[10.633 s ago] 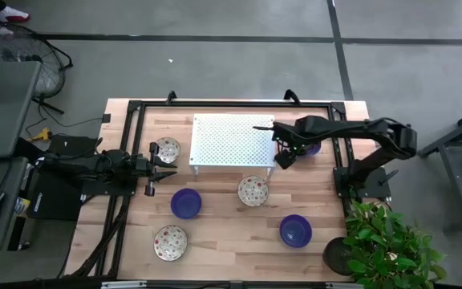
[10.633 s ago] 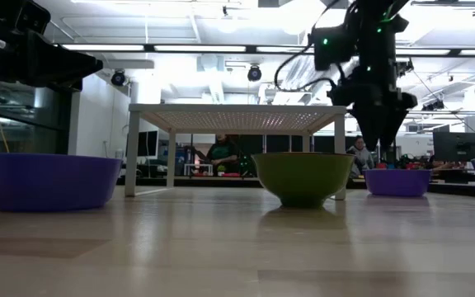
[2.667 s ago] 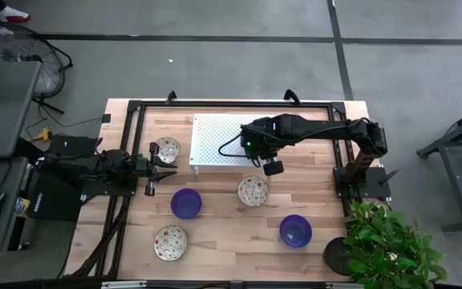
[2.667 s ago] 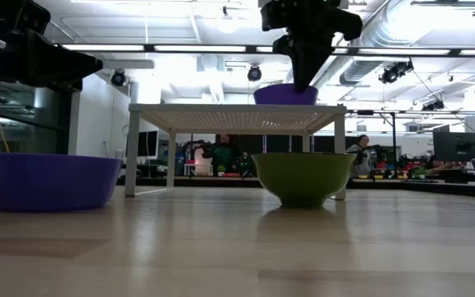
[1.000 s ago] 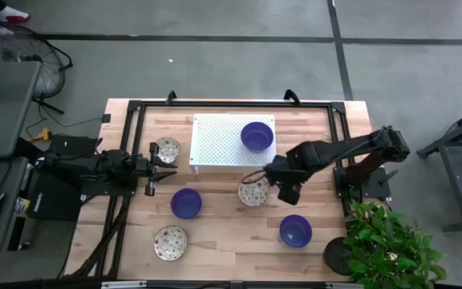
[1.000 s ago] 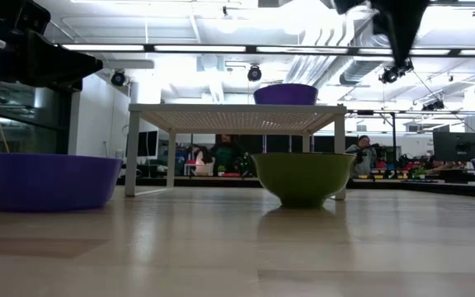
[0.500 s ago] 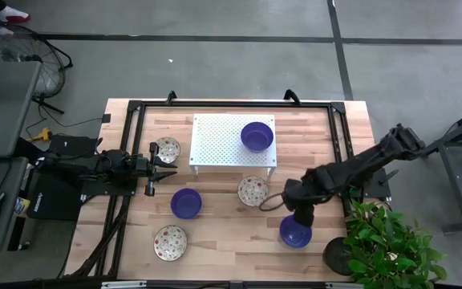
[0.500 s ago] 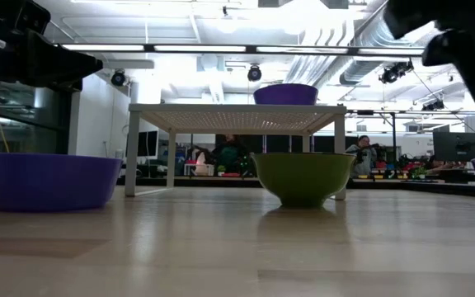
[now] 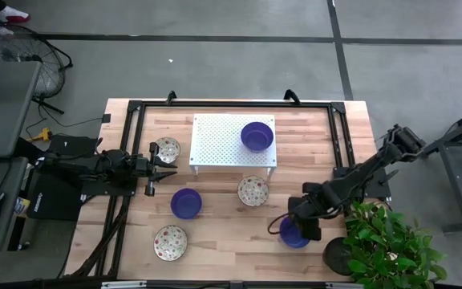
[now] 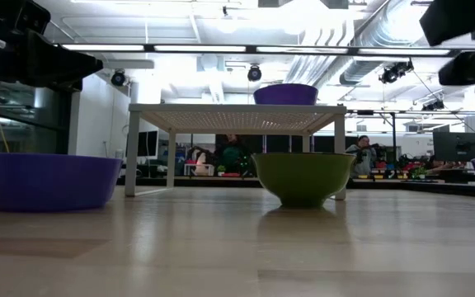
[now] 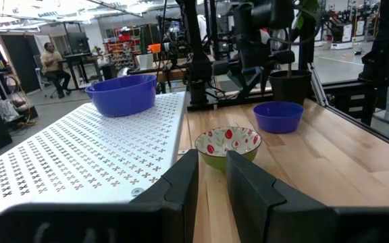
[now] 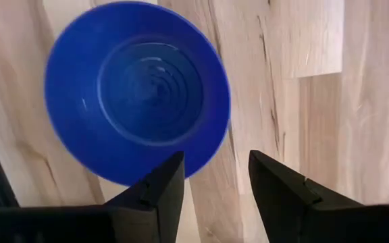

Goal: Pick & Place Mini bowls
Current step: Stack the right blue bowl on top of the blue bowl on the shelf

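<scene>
Three blue mini bowls show in the high view: one on the white rack point(image 9: 257, 135), one on the table point(image 9: 186, 203), and one near the table's near right corner point(image 9: 292, 234). Three cream speckled bowls point(image 9: 253, 190) point(image 9: 167, 149) point(image 9: 170, 242) rest on the wood. My right gripper point(image 9: 297, 221) hangs open above the near right blue bowl point(image 12: 137, 91), its fingers pointing down over the bowl's rim without touching. My left gripper point(image 9: 167, 171) waits at the table's left, slightly open, beside the rack.
The white perforated rack point(image 9: 233, 140) stands on legs at the table's far middle. A potted plant point(image 9: 387, 245) crowds the near right corner beside the right arm's base. A black frame point(image 9: 231, 103) runs around the table's far and side edges.
My right gripper has swung from beside the white rack toward the table's near edge and a little right, ending over the near right blue bowl. One blue bowl has moved from the table onto the white rack.
</scene>
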You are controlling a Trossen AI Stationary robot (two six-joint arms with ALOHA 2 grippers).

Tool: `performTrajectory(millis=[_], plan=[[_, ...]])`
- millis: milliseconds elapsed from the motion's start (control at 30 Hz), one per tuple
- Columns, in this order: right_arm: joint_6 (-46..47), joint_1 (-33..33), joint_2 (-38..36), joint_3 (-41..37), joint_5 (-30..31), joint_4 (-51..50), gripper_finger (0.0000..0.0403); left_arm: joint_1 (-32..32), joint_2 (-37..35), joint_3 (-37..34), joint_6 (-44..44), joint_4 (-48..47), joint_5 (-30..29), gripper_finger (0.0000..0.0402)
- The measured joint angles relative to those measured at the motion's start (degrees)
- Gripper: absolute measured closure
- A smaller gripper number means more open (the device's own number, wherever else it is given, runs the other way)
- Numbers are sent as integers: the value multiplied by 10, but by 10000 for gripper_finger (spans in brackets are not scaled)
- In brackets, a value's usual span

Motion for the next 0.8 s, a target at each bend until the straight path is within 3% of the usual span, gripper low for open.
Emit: performTrajectory(millis=[333,800], plan=[[64,-13,19,-21,-25,24,249,0,0,0,0,0,0,330],[188,-17,45,-21,-1,36,250,0,0,0,0,0,0,330]])
